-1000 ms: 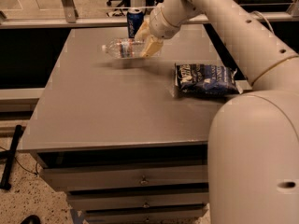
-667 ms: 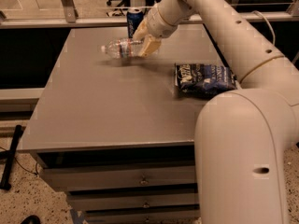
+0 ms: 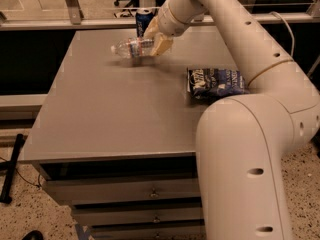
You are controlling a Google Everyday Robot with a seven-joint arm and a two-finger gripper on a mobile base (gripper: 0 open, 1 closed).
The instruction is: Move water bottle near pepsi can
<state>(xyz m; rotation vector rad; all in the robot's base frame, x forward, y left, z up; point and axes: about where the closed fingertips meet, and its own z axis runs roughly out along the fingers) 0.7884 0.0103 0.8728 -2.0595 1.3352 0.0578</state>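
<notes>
Grey table (image 3: 95, 119) fills most of my feed, with drawers (image 3: 150, 194) under its front edge and speckled floor (image 3: 20, 211) to the left. My arm (image 3: 260, 69) reaches in from the right foreground to the far side of the top. The gripper (image 3: 154, 40) sits there, its tan fingers (image 3: 163, 44) clamped on the base end of the bottle (image 3: 131, 48). The bottle lies roughly level, cap (image 3: 113, 49) pointing left, with its shadow just beneath; I cannot tell whether it rests on the top or hangs just above it. The can (image 3: 144, 18) stands upright at the far edge, just behind the gripper and near the bottle's base. A blue-and-white snack bag (image 3: 216, 82) lies flat on the right side, well apart from both.
</notes>
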